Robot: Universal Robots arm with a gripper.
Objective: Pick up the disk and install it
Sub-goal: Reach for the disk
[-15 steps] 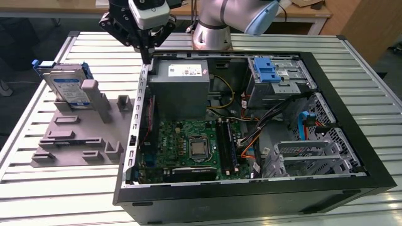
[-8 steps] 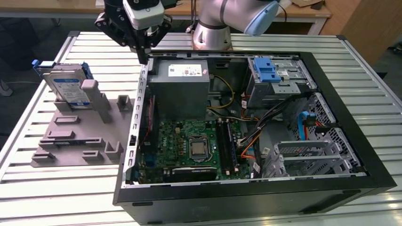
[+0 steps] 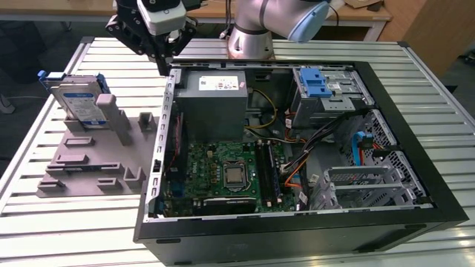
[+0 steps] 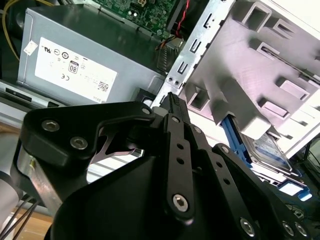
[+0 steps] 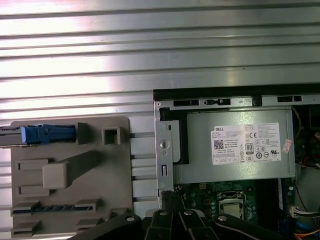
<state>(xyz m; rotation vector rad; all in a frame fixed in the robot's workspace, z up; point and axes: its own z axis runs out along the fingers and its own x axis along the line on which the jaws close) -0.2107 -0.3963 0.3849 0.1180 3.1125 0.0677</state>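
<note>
Above the case [image 3: 168, 105] wall, beside the power supply [image 3: 215, 105]: end effector [image 3: 164, 65] pointing down, fingers pressed together on nothing, off an arm [image 3: 256, 22] bent over from behind the case. Standing upright, label outward in the exterior view, in a grey holder [image 3: 89, 161] on the tabletop [image 3: 74, 233] at that view's left, well apart from the end effector: disk [image 3: 80, 103]. Edge-on in the first wrist view, a blue strip; half hidden behind the holder in the second.
</note>
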